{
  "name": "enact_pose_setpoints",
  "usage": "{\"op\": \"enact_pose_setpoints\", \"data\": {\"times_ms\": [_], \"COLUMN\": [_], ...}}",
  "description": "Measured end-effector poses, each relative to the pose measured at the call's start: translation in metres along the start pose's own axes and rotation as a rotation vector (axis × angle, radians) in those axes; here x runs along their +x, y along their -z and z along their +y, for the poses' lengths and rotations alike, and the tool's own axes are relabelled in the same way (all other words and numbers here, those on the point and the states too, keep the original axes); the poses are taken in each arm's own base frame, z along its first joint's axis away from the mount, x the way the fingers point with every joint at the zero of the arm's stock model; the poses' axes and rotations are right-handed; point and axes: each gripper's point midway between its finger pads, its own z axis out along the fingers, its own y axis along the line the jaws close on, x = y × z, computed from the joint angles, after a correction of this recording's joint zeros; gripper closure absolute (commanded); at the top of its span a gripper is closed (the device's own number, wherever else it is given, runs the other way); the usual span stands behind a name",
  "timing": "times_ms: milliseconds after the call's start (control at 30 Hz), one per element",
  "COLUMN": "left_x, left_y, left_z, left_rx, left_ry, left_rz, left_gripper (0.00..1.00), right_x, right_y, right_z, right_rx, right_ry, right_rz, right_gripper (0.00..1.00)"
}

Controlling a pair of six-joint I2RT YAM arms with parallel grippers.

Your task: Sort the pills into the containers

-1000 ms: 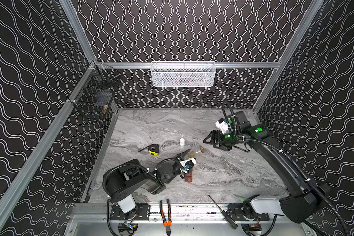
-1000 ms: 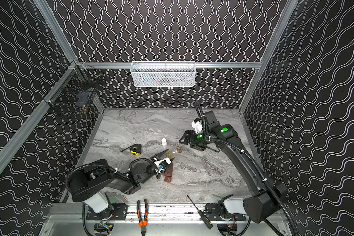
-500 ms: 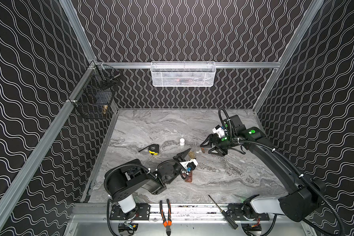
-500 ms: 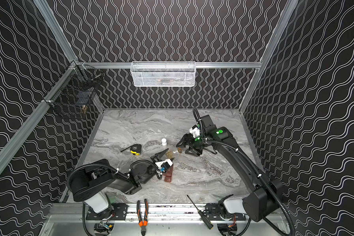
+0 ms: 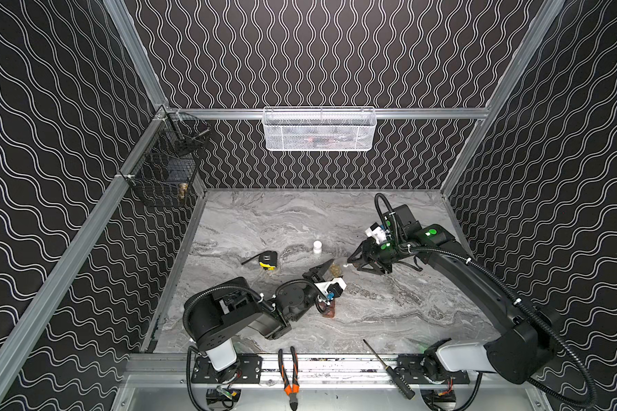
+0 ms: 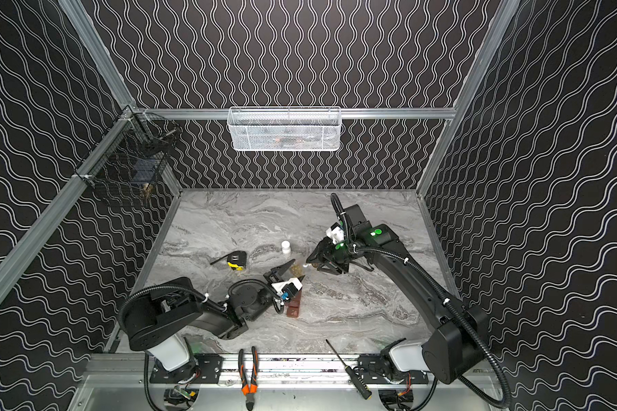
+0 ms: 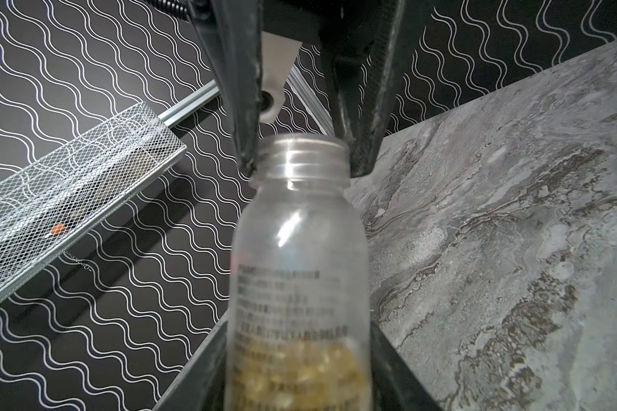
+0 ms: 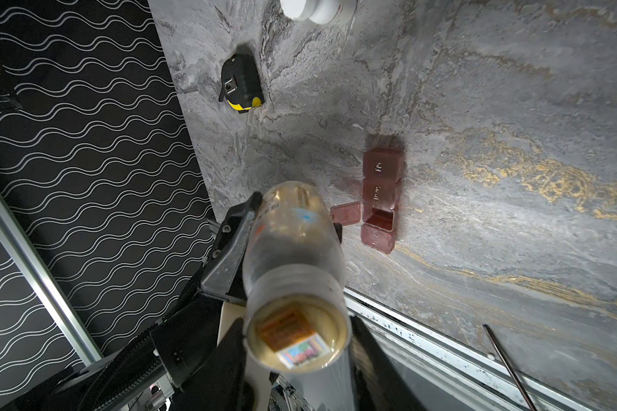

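At the front rail lie pliers [image 5: 288,373] and a screwdriver [image 5: 385,368]. Just behind, the containers [image 8: 380,199] sit on the marble table [image 5: 389,313], one lid flipped open. In both top views the left wrist overhangs the strip's far end. The left gripper [image 5: 330,270], arm low, clamps a pill bottle [image 7: 300,249] by its body. The right gripper [image 5: 350,262], arm stretched in from the right, pinches the neck. Beyond lie a small white bottle [image 5: 317,246] and a tape measure [image 5: 268,259].

Bottle [image 7: 300,249]: translucent frosted plastic, smooth, faint sheen noted. Containers [image 8: 382,199]: translucent reddish-brown plastic, glossy. Tabletop [image 5: 389,313]: grey marbled stone-look surface, smooth, matt. Basket [image 5: 319,130]: fine white-coated metal mesh. Frame rail [image 5: 424,113]: bare metal, dull sheen seen.
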Motion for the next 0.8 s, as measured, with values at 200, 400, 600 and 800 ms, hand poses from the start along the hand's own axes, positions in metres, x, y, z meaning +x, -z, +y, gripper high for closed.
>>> {"op": "enact_pose_setpoints", "data": {"times_ms": [200,400,600,800], "left_x": [0.0,-0.005,-0.013,-0.025], "left_y": [0.001,0.006,0.023,0.039], "left_z": [0.0,0.002,0.005,-0.002], "left_rx": [-0.006,-0.009,0.036,0.142], "left_ry": [0.001,0.017,0.099,0.155], "left_rz": [0.004,-0.005,-0.016,-0.038], "left_gripper": [1.0,1.0,1.0,1.0], "right_x": [-0.001,0.003,0.021,0.046], "right_y": [0.0,0.002,-0.001,0.003], "right_z": [0.0,0.007,0.018,0.018], "right_rx": [0.0,0.012,0.071,0.096], "right_ry": [0.002,0.082,0.383,0.703], "right_rz": [-0.003,-0.001,0.002,0.004], "right_gripper": [0.64,0.67,0.67,0.66]}}
